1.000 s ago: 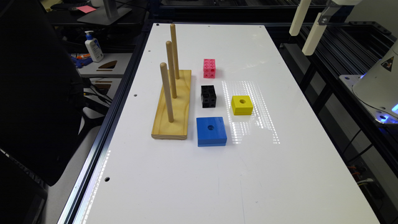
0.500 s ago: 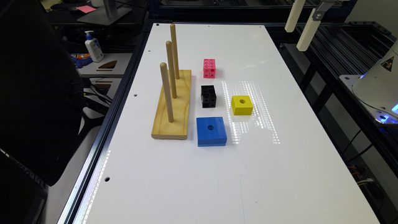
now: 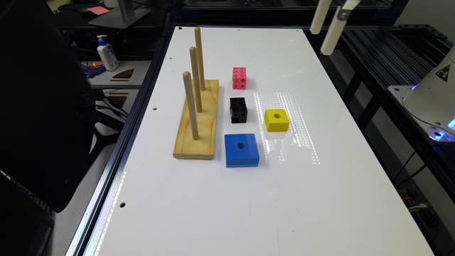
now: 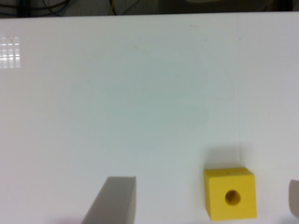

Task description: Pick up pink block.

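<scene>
The pink block (image 3: 239,78), a small cube with round holes, rests on the white table (image 3: 249,199) beside the far end of the wooden peg board. A black cube (image 3: 238,110) of like shape sits just in front of it. My gripper (image 3: 320,42) hangs high over the table's far right edge, well away from the pink block. In the wrist view the gripper (image 4: 208,181) is open, its fingers (image 4: 113,200) far apart with nothing held; a yellow block (image 4: 230,193) lies on the table below, between them.
A wooden base with three upright pegs (image 3: 197,117) stands at the exterior view's left of the blocks. A flat blue block (image 3: 241,150) and the yellow block (image 3: 276,120) lie nearer the front. A white robot base (image 3: 432,99) sits off the right edge.
The gripper has drifted toward the exterior view's left along the top of the picture. The blocks have stayed put.
</scene>
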